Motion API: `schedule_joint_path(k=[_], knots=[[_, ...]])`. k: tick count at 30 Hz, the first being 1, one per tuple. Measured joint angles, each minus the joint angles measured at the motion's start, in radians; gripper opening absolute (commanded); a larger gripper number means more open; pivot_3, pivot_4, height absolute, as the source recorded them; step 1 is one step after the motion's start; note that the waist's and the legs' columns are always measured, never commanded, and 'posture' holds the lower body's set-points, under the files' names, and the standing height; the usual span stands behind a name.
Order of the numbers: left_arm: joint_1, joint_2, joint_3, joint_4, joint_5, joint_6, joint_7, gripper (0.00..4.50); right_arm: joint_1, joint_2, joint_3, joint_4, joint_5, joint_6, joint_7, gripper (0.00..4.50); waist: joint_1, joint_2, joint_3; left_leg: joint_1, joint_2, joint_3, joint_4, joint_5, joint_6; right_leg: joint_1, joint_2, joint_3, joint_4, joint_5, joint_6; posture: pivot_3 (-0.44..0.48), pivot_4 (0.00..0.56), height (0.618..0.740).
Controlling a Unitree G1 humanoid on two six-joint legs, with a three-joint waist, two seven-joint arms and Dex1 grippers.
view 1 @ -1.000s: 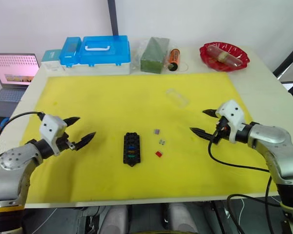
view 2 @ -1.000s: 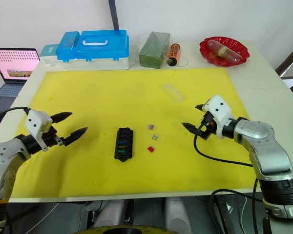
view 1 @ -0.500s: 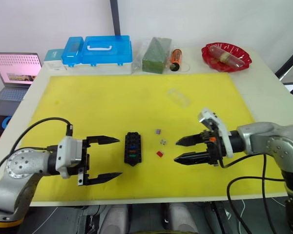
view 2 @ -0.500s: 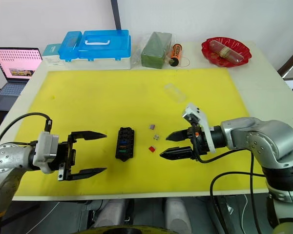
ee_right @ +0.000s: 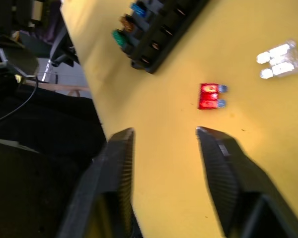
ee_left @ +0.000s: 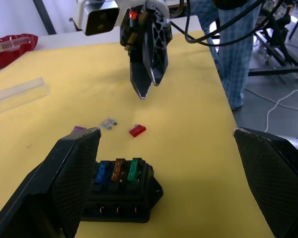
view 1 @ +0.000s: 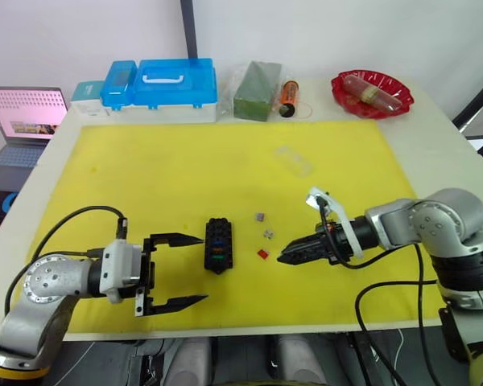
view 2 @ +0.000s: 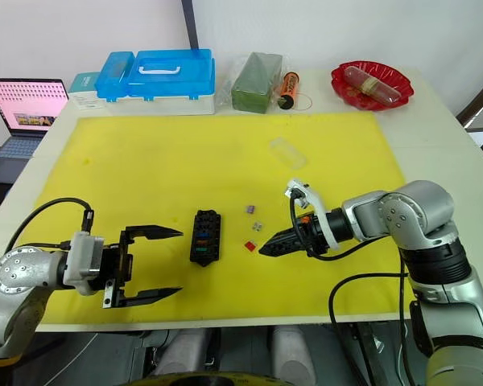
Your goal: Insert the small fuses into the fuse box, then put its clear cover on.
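From the head camera, your fuse box [view 1: 218, 244] lies near the middle of the yellow mat [view 1: 185, 161], long side running near to far, with blue, orange and green fuses seated in its near half. Three loose fuses sit just right of it: purple [view 1: 260, 216] farthest, grey [view 1: 268, 234] in the middle, red [view 1: 262, 254] nearest. The cover [view 1: 293, 160] lies well apart, farther back and right, likely parked there to keep the slots free until all six are in. Your left end effector [view 1: 175, 271] hovers just left of the box with its fingers spread wide, probably ready to steady it. Your right end effector [view 1: 294, 252] points leftward at the red fuse, tips close beside it but not touching, and its fingers look nearly together from here. In the left wrist view, the box [ee_left: 121, 191] sits between the two wide-open fingers [ee_left: 72, 178], three fuses upright in it, and beyond lie the red [ee_left: 137, 130], grey [ee_left: 108, 123] and purple [ee_left: 78, 129] fuses, with the right end effector [ee_left: 142, 91] angled down over them. In the right wrist view, the fingers [ee_right: 114, 168] stand parted with the red fuse [ee_right: 210, 95] ahead of the gap, lying flat on the surface, so you'll likely need to advance further and close on its body; it is small and could skid away.
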Motion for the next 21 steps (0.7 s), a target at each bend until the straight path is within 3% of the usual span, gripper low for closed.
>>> schedule_joint_path(k=[21], knots=[[0.004,-0.014,-0.025,0.005,0.008,-0.02,0.029,4.5,-0.053,0.085,0.105,0.152,-0.103,-0.042,-0.021,2.16,-0.001,0.0,0.0,0.0,0.0,0.0,0.0,0.0,0.0,0.0,0.0,0.0,0.001,0.001,0.002,0.0,0.15,0.74]])
